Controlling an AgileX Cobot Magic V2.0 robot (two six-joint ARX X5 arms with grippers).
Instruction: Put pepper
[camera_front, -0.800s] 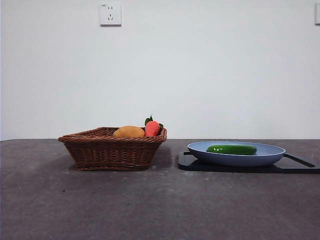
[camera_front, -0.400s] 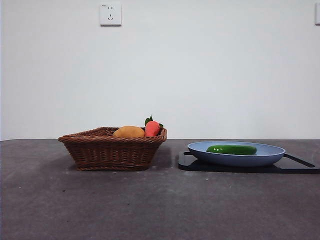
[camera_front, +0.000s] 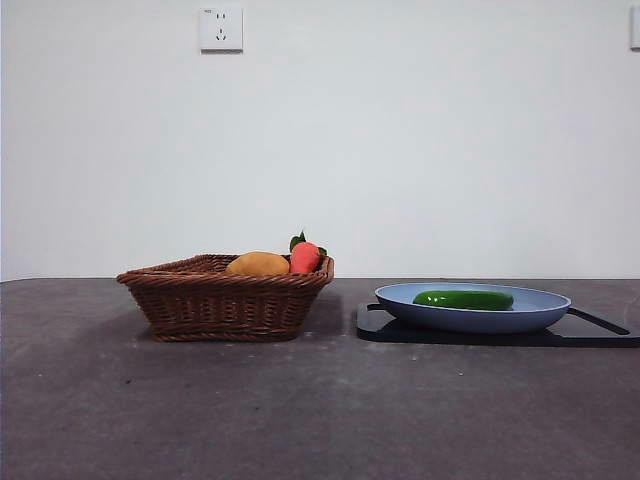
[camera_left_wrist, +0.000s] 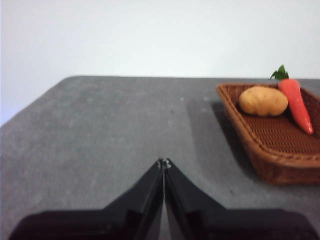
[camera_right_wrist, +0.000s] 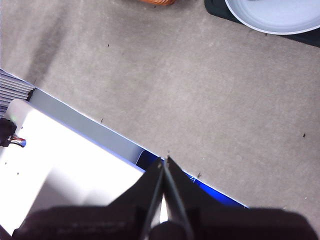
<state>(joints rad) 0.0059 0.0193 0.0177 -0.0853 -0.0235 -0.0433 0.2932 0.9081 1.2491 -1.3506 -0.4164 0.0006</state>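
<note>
The pepper (camera_front: 463, 299), glossy dark green and elongated, lies in the blue plate (camera_front: 545, 312) on a black board (camera_front: 385, 327) at the right of the front view. No arm shows in the front view. My left gripper (camera_left_wrist: 163, 163) is shut and empty, above the table beside the wicker basket (camera_left_wrist: 280, 155). My right gripper (camera_right_wrist: 164, 160) is shut and empty, over the table's front edge, far from the plate (camera_right_wrist: 280, 20). The pepper is out of both wrist views.
The wicker basket (camera_front: 225, 297) stands left of the plate and holds a yellow-orange oval fruit (camera_front: 257, 264) and a small red-orange item with green leaves (camera_front: 304, 255). A white and blue structure (camera_right_wrist: 65, 165) lies below the table's front edge.
</note>
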